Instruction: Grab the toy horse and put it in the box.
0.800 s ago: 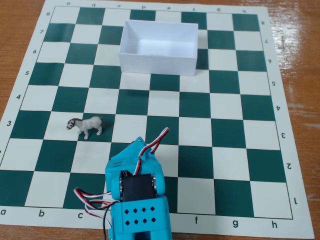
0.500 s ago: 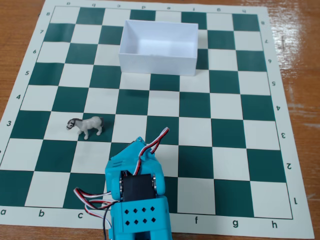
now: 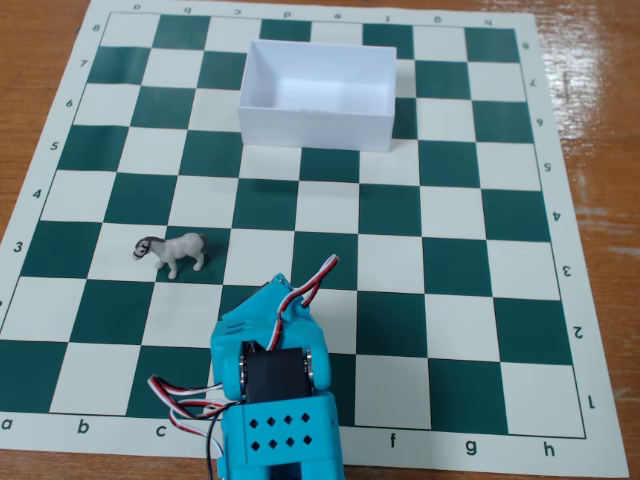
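Fingers of the turquoise gripper (image 3: 277,283) are folded under the arm's own body in the fixed view, so whether they stand parted or closed cannot be told; only a tapered tip shows, and nothing appears to be held.

Green-and-cream chessboard mat (image 3: 460,250) covers most of the wooden table (image 3: 600,60) and carries everything in play. At the bottom edge sits the arm (image 3: 275,400), its black servo and red-and-white wires facing the camera. Toward the far side of the mat rests the box (image 3: 315,128), white, low-walled and empty. Smallest of all, the toy horse (image 3: 172,252) stands upright on its legs to the left of the gripper and a little beyond it, head turned toward the mat's left edge, well apart from the box.

Judged from this layout, the reach has not yet begun. A clean pickup likely calls for swinging left, opening wide above the figurine, and closing across its narrow body, not along its length. Descending slowly should matter, since so light a toy could tip or skid on the smooth mat if nudged.
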Tool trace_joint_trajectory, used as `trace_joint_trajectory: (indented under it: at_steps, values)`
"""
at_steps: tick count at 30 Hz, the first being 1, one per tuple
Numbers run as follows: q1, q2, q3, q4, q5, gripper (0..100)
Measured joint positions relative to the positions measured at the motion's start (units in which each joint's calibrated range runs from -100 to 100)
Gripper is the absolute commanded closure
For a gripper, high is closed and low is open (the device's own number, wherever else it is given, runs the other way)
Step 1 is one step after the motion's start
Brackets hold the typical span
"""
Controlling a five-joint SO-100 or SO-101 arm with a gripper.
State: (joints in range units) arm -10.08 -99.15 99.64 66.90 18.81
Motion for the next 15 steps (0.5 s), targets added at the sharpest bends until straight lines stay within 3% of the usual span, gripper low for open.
trace_joint_trajectory:
  at_steps: [15]
  values:
    - [-4.3, 0.0, 0.0, 0.5, 0.0, 100]
